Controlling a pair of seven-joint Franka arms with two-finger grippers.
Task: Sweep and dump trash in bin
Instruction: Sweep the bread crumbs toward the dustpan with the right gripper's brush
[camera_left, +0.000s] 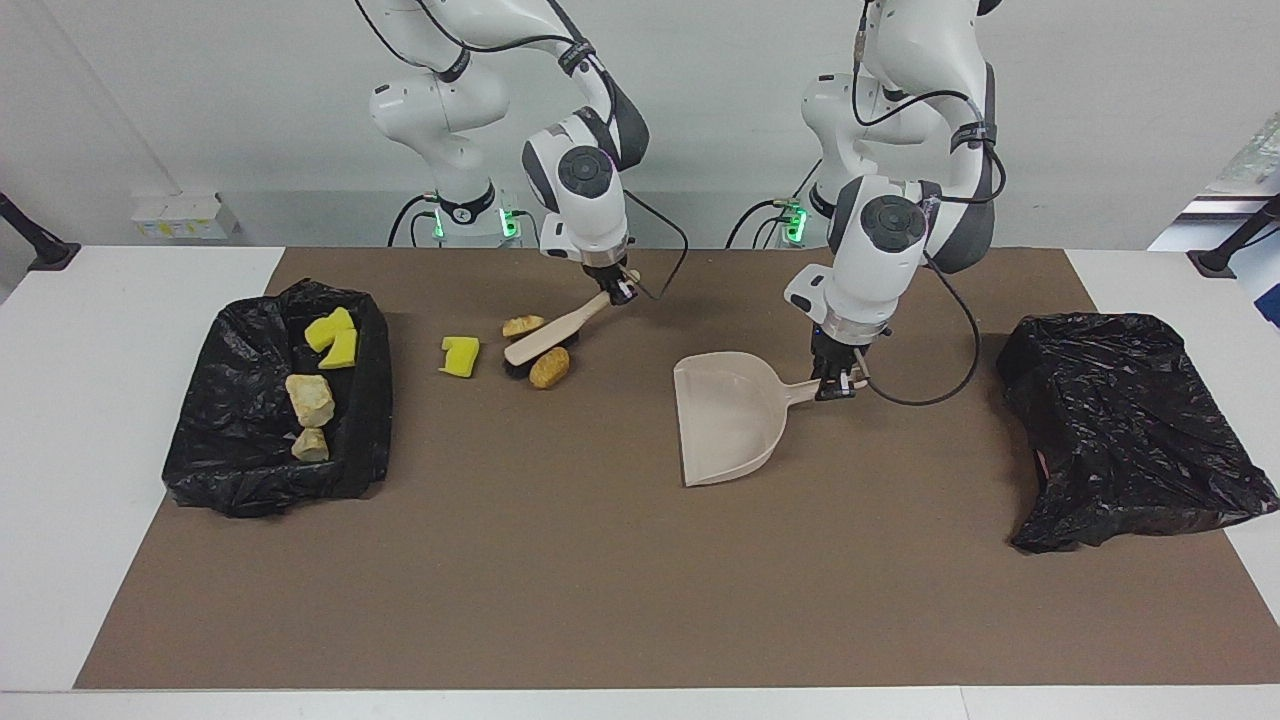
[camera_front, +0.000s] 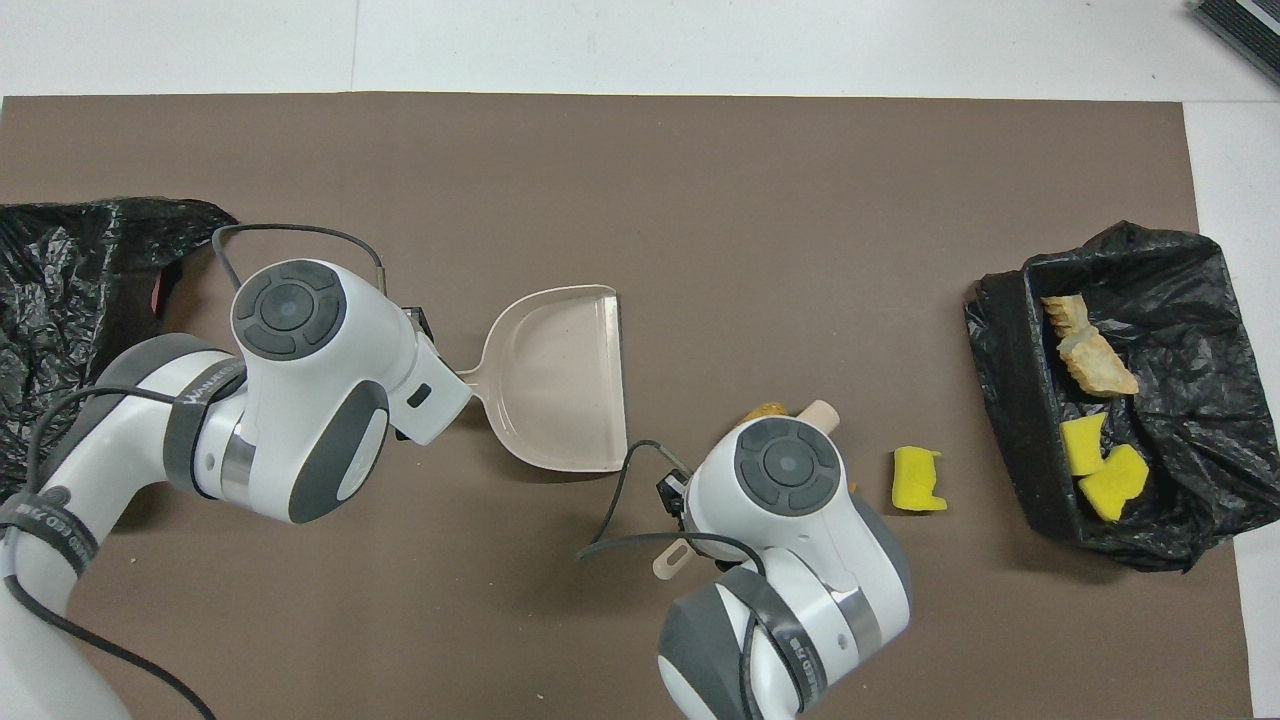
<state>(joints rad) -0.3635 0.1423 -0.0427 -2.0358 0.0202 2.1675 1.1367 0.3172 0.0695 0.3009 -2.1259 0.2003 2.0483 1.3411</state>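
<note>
**Brush down among the loose trash, dustpan held beside it**

Grey lettering runs along the band of the left arm (camera_front: 205, 375) in the overhead view; it is too small to read. Similar lettering shows on the right arm's band.

A brown mat (camera_left: 600, 580) covers most of a white tabletop (camera_left: 110, 330), with a plain pale wall (camera_left: 200, 100) above the arm bases.

The right hand (camera_left: 618, 290) is pressed shut on the handle end of the brush (camera_left: 548, 338). The brush's long axis slants down from that hand toward the right arm's end of the tabletop, its dark bristle head on the mat. An orange-brown chunk (camera_left: 549, 367) lies touching the bristle head, and a beige chunk (camera_left: 522, 325) lies just beside the brush back. A yellow sponge piece (camera_left: 460, 356) sits near them, between the brush and the open black-lined bin (camera_left: 235, 470). Inside that bin are two more yellow sponge pieces (camera_left: 334, 338) and two beige chunks (camera_left: 309, 398).

The left hand (camera_left: 832, 382) pinches the dustpan (camera_left: 725, 420) by its handle tip. The pan lies flat on the mat, handle toward that hand, with its wide open mouth facing the right arm's end of the tabletop. Out from the left hand, at the left arm's end, lies a crumpled black bag (camera_left: 1120, 430).
</note>
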